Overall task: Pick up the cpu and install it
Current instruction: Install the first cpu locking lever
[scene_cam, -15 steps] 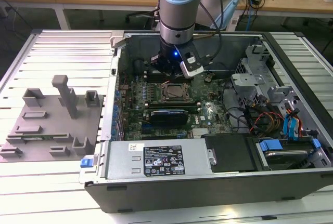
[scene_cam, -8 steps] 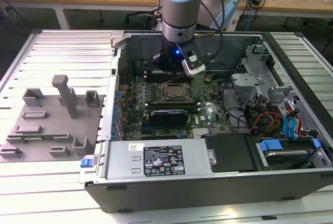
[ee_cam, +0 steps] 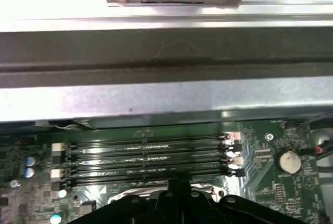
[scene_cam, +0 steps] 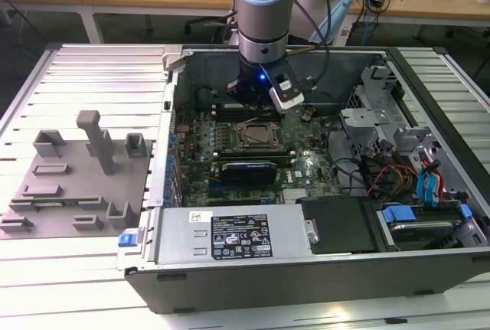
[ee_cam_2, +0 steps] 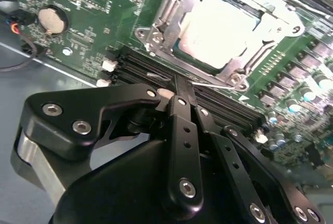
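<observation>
Gripper: the fingers are clenched together with nothing between them, the tips over the memory slots just beside the socket frame.
Cpu: lies flat inside the socket frame on the motherboard, apart from the gripper.
Arm pose: in the exterior view the arm drops straight down into the open computer case, wrist vertical.
Second wrist view: the cpu's bright metal top and a coin battery.
First wrist view: the four memory slots run lengthwise, with the case wall standing close behind them.
Exterior view: a grey fixture plate lies outside the case on the exterior view's left.
Open room: the case wall is near; a black card flanks the socket; the drive cage is well apart.
</observation>
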Action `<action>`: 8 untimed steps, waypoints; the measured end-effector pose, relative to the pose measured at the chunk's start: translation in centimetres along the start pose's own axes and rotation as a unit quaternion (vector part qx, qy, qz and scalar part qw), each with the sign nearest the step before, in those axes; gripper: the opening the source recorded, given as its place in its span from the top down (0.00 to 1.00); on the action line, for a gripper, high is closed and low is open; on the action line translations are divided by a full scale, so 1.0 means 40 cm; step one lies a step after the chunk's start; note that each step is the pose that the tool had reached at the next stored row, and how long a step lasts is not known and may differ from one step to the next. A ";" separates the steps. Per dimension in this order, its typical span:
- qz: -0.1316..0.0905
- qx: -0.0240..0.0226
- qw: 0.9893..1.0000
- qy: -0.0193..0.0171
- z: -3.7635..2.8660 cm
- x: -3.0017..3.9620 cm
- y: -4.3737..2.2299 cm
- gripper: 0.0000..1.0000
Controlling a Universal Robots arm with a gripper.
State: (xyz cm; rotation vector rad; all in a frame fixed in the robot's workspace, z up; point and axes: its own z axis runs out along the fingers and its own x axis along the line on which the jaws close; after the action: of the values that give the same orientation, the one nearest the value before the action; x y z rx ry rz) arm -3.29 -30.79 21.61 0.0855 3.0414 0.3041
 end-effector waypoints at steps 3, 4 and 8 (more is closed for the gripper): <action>-0.001 0.000 1.000 -0.002 0.004 0.007 0.003 0.89; -0.001 0.000 1.000 -0.003 0.006 0.012 0.005 0.89; -0.003 -0.001 1.000 -0.009 0.015 0.022 0.005 0.89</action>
State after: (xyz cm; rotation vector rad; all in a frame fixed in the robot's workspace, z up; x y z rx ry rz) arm -4.11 -30.43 21.00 0.0798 3.0226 0.3030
